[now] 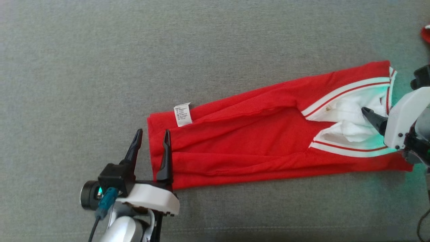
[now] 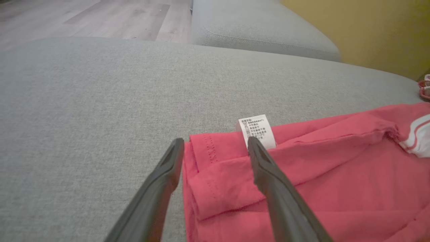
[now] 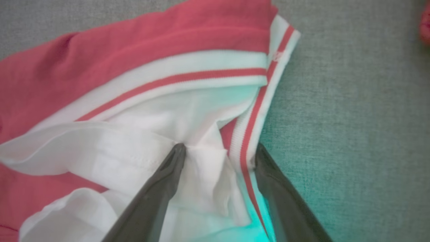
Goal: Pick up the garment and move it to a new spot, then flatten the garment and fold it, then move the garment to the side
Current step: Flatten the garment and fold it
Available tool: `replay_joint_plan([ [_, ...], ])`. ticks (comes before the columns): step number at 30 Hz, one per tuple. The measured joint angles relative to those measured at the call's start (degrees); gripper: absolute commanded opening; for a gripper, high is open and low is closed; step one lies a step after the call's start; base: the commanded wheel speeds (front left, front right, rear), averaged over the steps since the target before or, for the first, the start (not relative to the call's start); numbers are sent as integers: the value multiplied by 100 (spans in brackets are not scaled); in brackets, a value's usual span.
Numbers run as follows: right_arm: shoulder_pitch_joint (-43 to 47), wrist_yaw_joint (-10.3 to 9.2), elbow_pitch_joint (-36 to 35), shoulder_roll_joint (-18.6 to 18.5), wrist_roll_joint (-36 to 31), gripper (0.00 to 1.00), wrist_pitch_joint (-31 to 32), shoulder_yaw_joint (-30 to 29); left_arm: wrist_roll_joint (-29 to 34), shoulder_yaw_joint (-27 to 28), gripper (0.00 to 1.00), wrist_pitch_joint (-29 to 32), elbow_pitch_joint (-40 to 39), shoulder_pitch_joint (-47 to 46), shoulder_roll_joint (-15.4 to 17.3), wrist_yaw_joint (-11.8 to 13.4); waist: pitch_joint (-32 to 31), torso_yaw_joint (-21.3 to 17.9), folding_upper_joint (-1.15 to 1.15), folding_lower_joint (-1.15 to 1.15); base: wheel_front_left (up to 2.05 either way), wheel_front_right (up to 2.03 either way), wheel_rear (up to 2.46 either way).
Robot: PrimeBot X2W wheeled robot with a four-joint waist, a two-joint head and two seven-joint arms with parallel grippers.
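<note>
The garment (image 1: 252, 141) is red with a white, red-striped collar, and it lies folded into a long strip on the grey cushion (image 1: 168, 50). A white care label (image 1: 183, 114) sticks out at its left end. My left gripper (image 1: 152, 138) stands open at that left end. One finger is over the red hem and the other over bare cushion, as the left wrist view (image 2: 215, 143) shows. My right gripper (image 3: 220, 149) is open over the collar end. Its jaws straddle the white lining and the striped collar band (image 3: 248, 134). One of its dark fingers (image 1: 371, 117) shows above the white fabric.
A small red object (image 1: 426, 33) lies at the far right edge of the cushion. In the left wrist view a second grey cushion (image 2: 262, 30), wooden floor (image 2: 84, 16) and a yellow wall (image 2: 369, 27) lie beyond. Bare cushion spreads to the garment's left and behind it.
</note>
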Motion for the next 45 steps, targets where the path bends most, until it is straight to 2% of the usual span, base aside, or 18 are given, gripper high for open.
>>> replay_joint_plan([
  [1,0,0,1,-9,0,100,31,7,0,-4,100,-56,36,-27,-30,-19,-1,31,0,0,0,0,0],
  [2,-1,0,-1,-24,0,67,45,30,-1,-7,100,-100,77,-43,-47,-43,-7,59,0,0,0,0,0],
  [3,0,0,4,-34,0,0,43,38,0,-2,100,-130,133,-53,-67,-48,-18,79,0,0,0,0,0],
  [7,2,0,63,-1,40,0,-96,69,-11,33,100,-196,275,-51,-168,-98,-86,104,0,0,0,0,0],
  [12,12,0,201,-9,110,0,-319,-314,-53,151,100,-244,378,-7,-278,-152,-228,54,0,0,0,0,0],
  [17,9,0,77,-364,168,0,-369,-803,-59,240,100,-245,368,79,-376,-250,-371,-20,0,0,0,0,0],
  [22,-4,0,-653,-721,343,0,-260,-1004,-52,367,100,-245,323,179,-463,-352,-450,-58,0,0,0,0,0],
  [26,43,0,-1591,-686,608,0,74,-558,-51,474,100,-245,294,274,-550,-427,-480,-99,0,0,0,0,0],
  [29,234,0,-2274,-387,672,0,323,-73,-21,524,100,-245,291,289,-582,-472,-462,-137,0,0,0,0,0],
  [32,502,0,-2543,189,672,0,393,510,7,524,100,-245,292,283,-639,-554,-397,-149,0,0,0,0,0],
  [38,628,0,-2113,1269,403,0,47,1558,60,497,100,-245,416,160,-697,-669,-297,-7,0,0,0,0,0],
  [45,628,0,-1503,1622,149,0,-525,1935,94,503,100,-246,542,93,-709,-697,-293,246,0,0,0,0,0],
])
